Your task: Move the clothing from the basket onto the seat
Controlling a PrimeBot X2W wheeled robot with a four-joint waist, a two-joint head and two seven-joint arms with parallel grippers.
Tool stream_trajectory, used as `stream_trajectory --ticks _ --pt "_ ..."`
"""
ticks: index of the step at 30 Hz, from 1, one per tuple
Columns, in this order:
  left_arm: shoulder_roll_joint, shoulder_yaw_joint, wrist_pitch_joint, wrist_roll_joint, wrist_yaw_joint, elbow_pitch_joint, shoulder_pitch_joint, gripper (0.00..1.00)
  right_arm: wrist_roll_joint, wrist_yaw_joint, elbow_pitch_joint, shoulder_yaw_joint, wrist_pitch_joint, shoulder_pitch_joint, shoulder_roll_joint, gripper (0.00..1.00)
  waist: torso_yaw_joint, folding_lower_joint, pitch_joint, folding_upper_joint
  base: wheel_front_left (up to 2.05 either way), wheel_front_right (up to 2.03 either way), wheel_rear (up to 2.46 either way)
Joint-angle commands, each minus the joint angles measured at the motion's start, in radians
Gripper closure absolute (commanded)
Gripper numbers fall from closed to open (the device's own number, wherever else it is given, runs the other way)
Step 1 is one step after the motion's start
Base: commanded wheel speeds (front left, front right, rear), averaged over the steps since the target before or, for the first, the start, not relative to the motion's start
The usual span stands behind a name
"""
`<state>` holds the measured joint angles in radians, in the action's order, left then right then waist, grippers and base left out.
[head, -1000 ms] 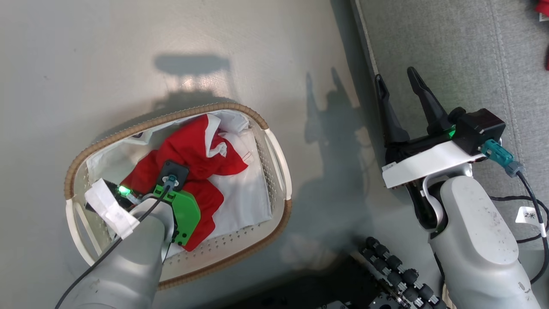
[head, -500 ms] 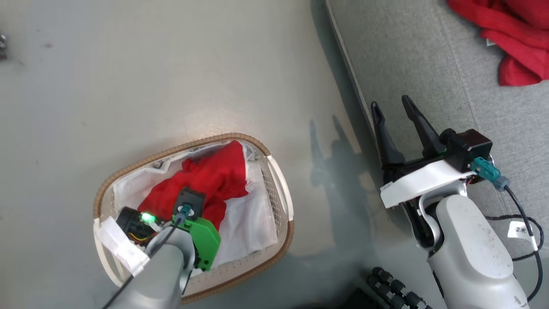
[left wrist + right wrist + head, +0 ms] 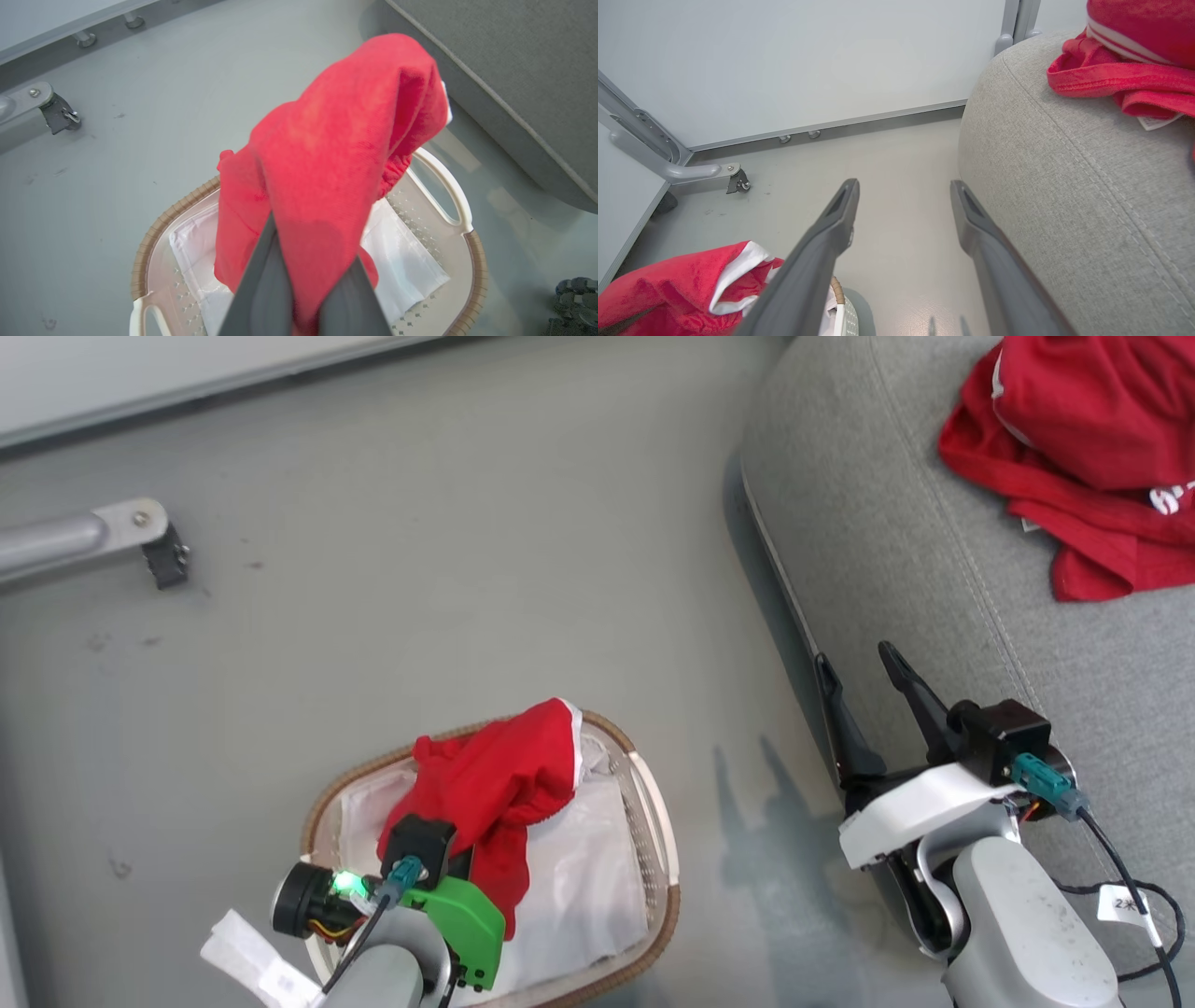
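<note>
Pale grey forearms (image 3: 1027,933) are tipped with long dark fingers (image 3: 848,742); a green bracket (image 3: 467,924), a teal plug (image 3: 1036,775) and a white cable tag (image 3: 1117,903) are fitted.

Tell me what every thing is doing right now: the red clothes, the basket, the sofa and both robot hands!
basket: upright on the floor, white sheet lying inside.
held garment: crumpled, hanging above the basket.
left gripper: shut on the held garment.
sofa: carrying the second garment.
second garment: lying bunched up on the sofa.
right gripper: open, empty, at the sofa's edge.
</note>
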<state>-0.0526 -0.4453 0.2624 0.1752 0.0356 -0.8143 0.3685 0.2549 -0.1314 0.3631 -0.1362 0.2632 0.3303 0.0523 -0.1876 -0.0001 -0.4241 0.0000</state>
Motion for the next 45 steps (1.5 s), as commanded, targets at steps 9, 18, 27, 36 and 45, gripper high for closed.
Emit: stream_trajectory --ticks 9,18,27,36,45 --pt "0.001 0.066 0.003 0.007 0.022 0.210 -0.132 1.00 -0.008 0.001 0.021 0.000 0.002 -0.082 0.016 0.00 0.093 0.0001 0.201 0.0000 0.00 0.00 0.00" --pt "0.001 0.113 0.003 0.041 0.034 0.422 -0.174 1.00 -0.010 0.001 0.041 -0.020 0.002 -0.139 0.017 0.00 0.114 0.0001 0.284 0.0000 0.00 0.00 0.00" --pt "0.001 0.132 0.003 0.057 0.036 0.618 -0.185 1.00 -0.013 0.001 0.048 -0.049 0.002 -0.188 0.013 0.00 0.114 0.0001 0.348 0.0000 0.00 0.00 0.00" --pt "0.001 0.115 0.002 0.070 0.027 0.716 -0.199 1.00 -0.019 0.001 -0.001 -0.211 0.002 -0.180 0.033 0.00 0.112 0.0001 0.368 0.0000 0.00 0.00 0.00" --pt "0.001 0.084 0.002 0.070 0.029 0.705 -0.202 1.00 0.036 0.001 -0.140 -0.440 0.002 -0.071 0.054 0.00 0.121 0.0001 0.364 0.0000 0.00 0.00 0.00"
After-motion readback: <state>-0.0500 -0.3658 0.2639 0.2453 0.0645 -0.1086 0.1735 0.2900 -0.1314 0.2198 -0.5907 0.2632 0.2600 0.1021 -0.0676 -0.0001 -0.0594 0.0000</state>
